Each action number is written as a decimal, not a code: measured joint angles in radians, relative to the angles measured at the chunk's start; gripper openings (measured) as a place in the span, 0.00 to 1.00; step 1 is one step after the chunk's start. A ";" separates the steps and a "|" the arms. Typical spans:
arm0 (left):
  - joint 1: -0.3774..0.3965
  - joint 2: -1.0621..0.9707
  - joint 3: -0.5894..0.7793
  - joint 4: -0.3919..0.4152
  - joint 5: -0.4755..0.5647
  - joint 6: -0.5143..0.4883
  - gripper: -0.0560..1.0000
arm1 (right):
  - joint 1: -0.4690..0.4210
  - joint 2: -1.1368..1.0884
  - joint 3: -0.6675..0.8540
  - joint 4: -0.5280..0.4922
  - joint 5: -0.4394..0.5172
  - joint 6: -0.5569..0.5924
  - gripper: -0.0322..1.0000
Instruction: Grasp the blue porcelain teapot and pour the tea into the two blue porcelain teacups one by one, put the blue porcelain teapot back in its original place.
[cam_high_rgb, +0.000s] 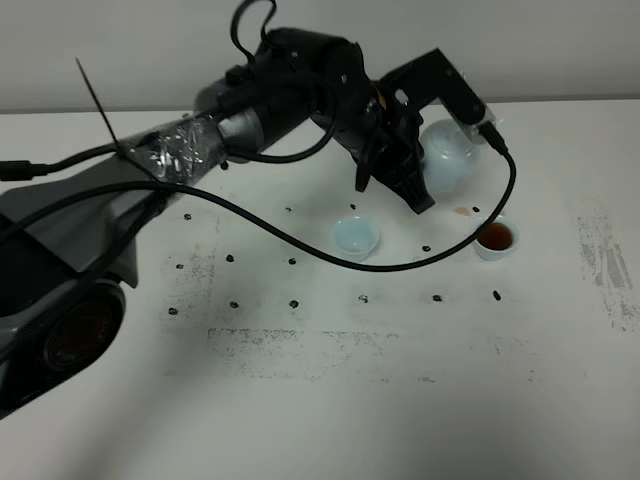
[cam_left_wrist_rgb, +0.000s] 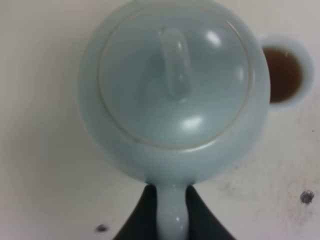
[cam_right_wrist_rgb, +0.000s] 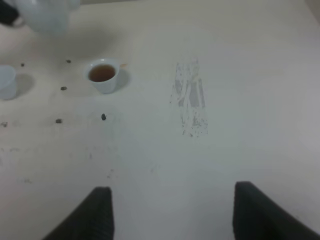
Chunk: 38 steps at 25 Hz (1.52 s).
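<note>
My left gripper (cam_left_wrist_rgb: 171, 200) is clamped on the loop handle of the teapot (cam_left_wrist_rgb: 172, 85) — a dark finger (cam_left_wrist_rgb: 144, 212) on each side of it. From the high camera, the teapot sits at 2 o'clock of that gripper and seems to hang well above the table (cam_high_rgb: 400, 400). The cup of brown tea (cam_high_rgb: 495, 238) stands at 5 o'clock of the teapot, the empty cup (cam_high_rgb: 355, 238) at 8 o'clock. My right gripper (cam_right_wrist_rgb: 170, 212) is spread wide over bare table — holding nothing.
</note>
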<state>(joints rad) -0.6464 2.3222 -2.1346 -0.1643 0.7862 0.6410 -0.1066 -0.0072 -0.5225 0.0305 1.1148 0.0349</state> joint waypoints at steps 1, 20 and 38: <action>0.004 -0.023 0.000 0.005 0.010 -0.004 0.12 | 0.000 0.000 0.000 0.000 0.000 0.000 0.55; 0.174 -0.263 0.328 0.112 -0.009 -0.072 0.12 | 0.000 0.000 0.000 0.000 0.000 0.000 0.55; 0.241 -0.454 0.671 0.308 -0.169 0.287 0.12 | 0.000 0.000 0.000 0.000 0.000 0.000 0.55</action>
<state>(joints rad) -0.4058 1.8682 -1.4638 0.1432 0.6168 0.9282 -0.1066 -0.0072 -0.5225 0.0305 1.1148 0.0349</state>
